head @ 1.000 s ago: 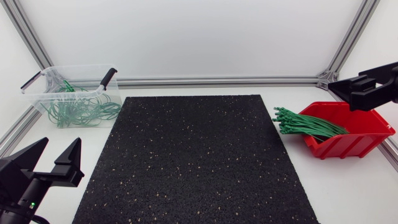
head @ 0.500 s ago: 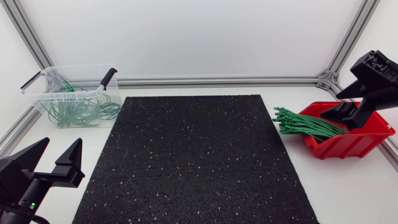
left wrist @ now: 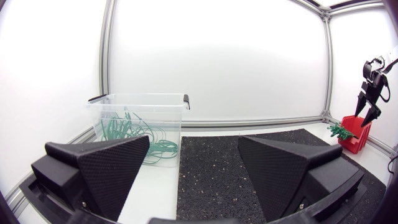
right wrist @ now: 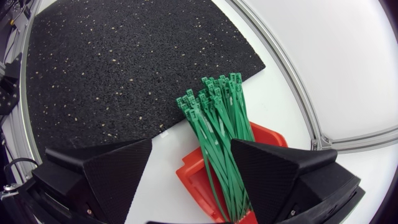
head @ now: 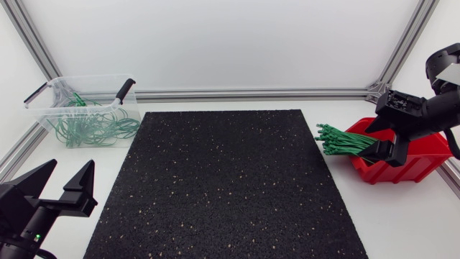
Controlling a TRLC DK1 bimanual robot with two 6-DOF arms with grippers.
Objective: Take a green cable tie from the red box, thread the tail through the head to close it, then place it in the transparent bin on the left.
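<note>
A bundle of straight green cable ties point(head: 345, 142) sticks out of the red box point(head: 424, 162) at the right, heads toward the black mat point(head: 223, 180). My right gripper point(head: 382, 144) hangs open just above the box, fingers pointing down over the ties. In the right wrist view the ties point(right wrist: 214, 118) and the red box point(right wrist: 267, 134) lie below the right gripper point(right wrist: 191, 148), between its spread fingers and untouched. The transparent bin point(head: 50, 108) at the back left holds several closed green ties. My left gripper point(head: 70, 169) stands open at the front left, empty.
The black mat covers the middle of the table. Aluminium frame rails point(head: 251, 93) run along the back and side edges. The bin has black handles point(head: 126, 89). In the left wrist view the bin point(left wrist: 140, 115) is ahead of the left gripper point(left wrist: 193, 168).
My right arm has swung down from above the box's far side, its gripper now pointing down over the ties. The left arm has not moved.
</note>
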